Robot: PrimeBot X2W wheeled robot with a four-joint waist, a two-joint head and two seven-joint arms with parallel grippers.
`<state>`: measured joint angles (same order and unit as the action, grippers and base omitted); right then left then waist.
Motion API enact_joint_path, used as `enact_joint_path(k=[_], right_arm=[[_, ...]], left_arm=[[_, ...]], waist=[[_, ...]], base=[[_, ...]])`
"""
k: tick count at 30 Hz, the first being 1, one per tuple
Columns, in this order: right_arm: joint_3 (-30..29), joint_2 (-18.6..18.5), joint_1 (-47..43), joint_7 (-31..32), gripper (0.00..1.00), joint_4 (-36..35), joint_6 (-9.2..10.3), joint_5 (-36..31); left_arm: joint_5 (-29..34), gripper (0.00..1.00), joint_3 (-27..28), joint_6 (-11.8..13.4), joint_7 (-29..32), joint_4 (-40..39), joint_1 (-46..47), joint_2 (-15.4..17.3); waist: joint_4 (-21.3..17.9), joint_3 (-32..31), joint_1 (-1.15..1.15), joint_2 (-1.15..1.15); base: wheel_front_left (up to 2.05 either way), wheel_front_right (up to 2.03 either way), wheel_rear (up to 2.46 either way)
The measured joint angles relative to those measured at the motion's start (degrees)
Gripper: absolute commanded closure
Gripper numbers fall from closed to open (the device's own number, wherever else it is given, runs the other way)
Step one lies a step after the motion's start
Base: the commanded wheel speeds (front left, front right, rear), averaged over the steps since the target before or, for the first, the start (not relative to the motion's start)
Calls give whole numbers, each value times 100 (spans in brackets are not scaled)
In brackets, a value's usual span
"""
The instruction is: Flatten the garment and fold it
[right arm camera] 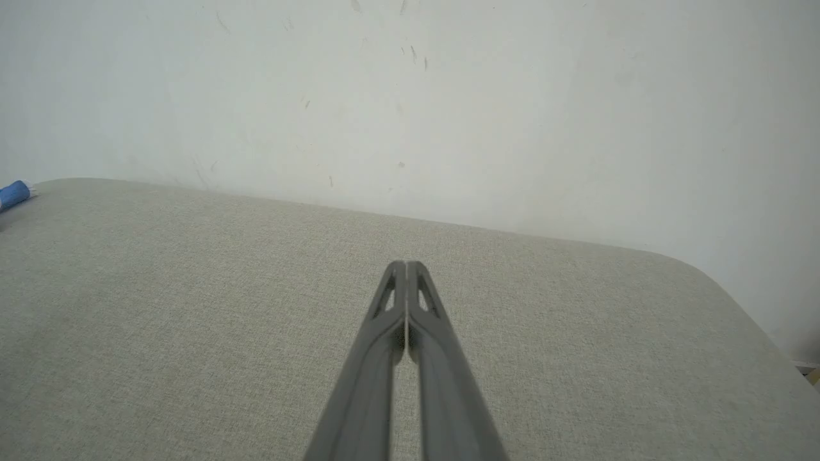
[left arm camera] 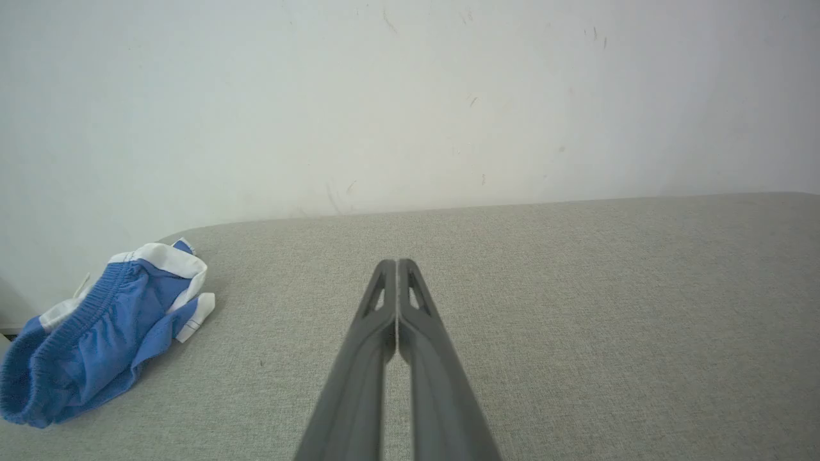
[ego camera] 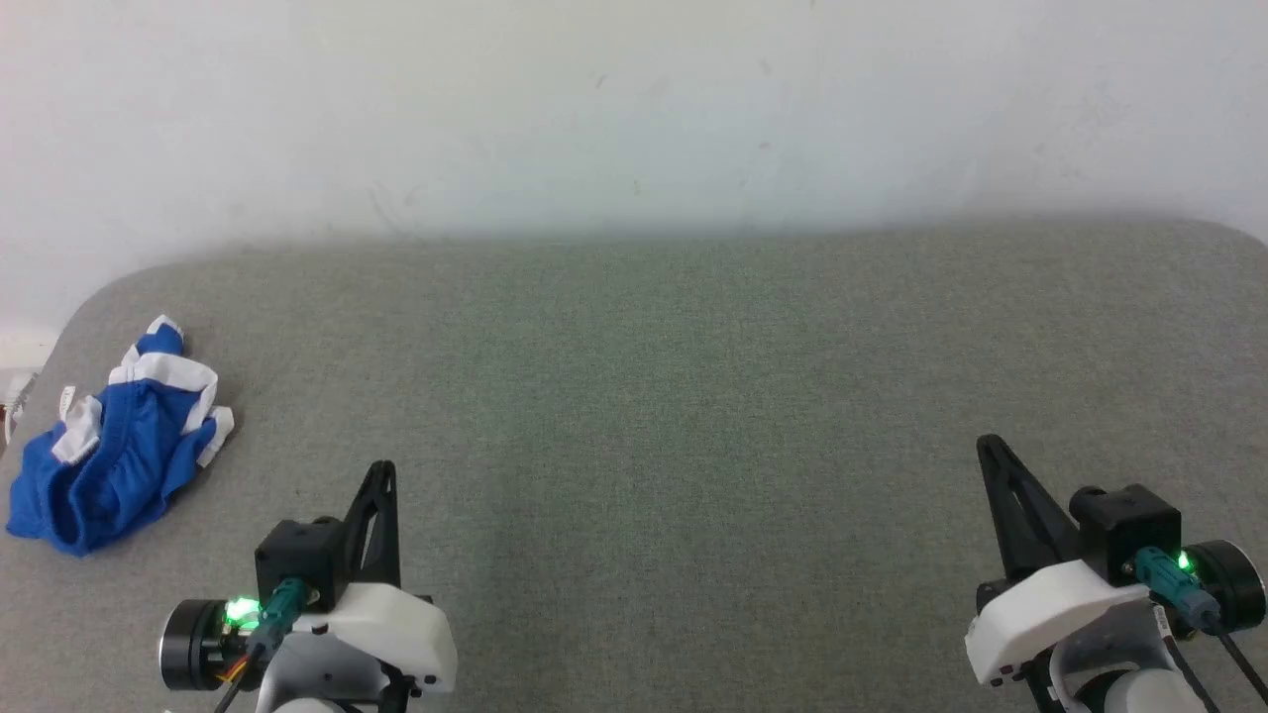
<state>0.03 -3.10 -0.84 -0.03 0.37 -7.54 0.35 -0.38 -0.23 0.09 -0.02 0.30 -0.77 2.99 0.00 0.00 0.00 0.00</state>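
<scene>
The garment [ego camera: 114, 446] is a crumpled heap of bright blue cloth with white bands, lying at the far left edge of the grey table [ego camera: 674, 396]. In the left wrist view the garment [left arm camera: 96, 333] sits well left of my fingers. A blue sliver of the garment [right arm camera: 13, 193] peeks in at the right wrist view's left edge. My left gripper [ego camera: 384, 467] is shut and empty at the lower left, to the right of the heap and apart from it. My right gripper [ego camera: 986, 443] is shut and empty at the lower right, far from the cloth.
A pale wall [ego camera: 634, 109] rises behind the table's far edge. The table's rounded corners show at the back left [ego camera: 109, 287] and back right [right arm camera: 698, 269]. Broad bare grey surface lies between the two grippers.
</scene>
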Motion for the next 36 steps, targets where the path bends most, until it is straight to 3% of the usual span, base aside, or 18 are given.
enact_joint_path(k=[11, 12, 36], right_arm=[[0, 0, 0, 0, 100, 0, 0, 0], [1, -1, -2, 0, 0, 2, 0, 2], [-13, -3, -8, -205, 0, 110, 0, -14]], left_arm=[[0, 100, 0, 0, 0, 0, 0, 0], [-1, 0, -2, 0, 0, 2, -1, 0], [-160, 0, -30, 22, -192, 125, -7, 0]], waist=[[0, 0, 0, 0], [0, 0, 0, 0], [144, -24, 0, 0]], base=[[0, 0, 0], [0, 0, 0], [0, 0, 0]])
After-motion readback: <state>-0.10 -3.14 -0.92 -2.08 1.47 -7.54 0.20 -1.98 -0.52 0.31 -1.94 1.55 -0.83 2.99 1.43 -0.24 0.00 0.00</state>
